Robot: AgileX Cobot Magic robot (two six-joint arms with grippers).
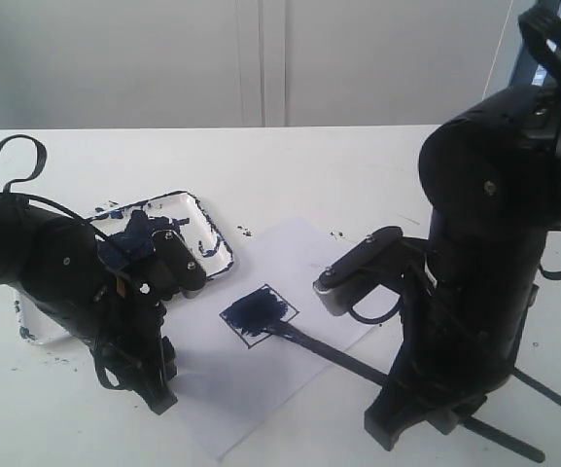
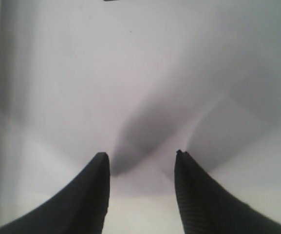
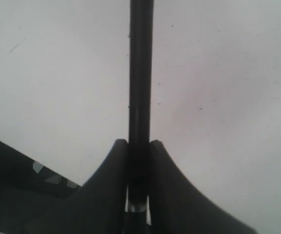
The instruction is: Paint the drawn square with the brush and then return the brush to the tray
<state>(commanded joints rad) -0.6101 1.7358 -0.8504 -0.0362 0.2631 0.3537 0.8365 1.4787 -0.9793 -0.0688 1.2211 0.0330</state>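
The drawn square (image 1: 259, 313) sits tilted on the white paper and is mostly filled with dark blue. The brush (image 1: 329, 350) rests its tip on the square, and its black handle (image 3: 140, 73) runs back under the right arm. My right gripper (image 3: 139, 144) is shut on that handle; in the exterior view the arm hides its jaws. The paint-smeared tray (image 1: 217, 233) lies at the left behind the left arm, which covers part of it. My left gripper (image 2: 140, 156) is open and empty, its tips (image 1: 158, 394) down on the paper's left edge.
The white paper sheet (image 1: 290, 258) lies in the middle of the white table. Small blue paint specks (image 1: 245, 232) dot the table beside the tray. The bulky right arm (image 1: 494, 243) fills the right side, with a thin black cable (image 1: 552, 394) trailing beside it.
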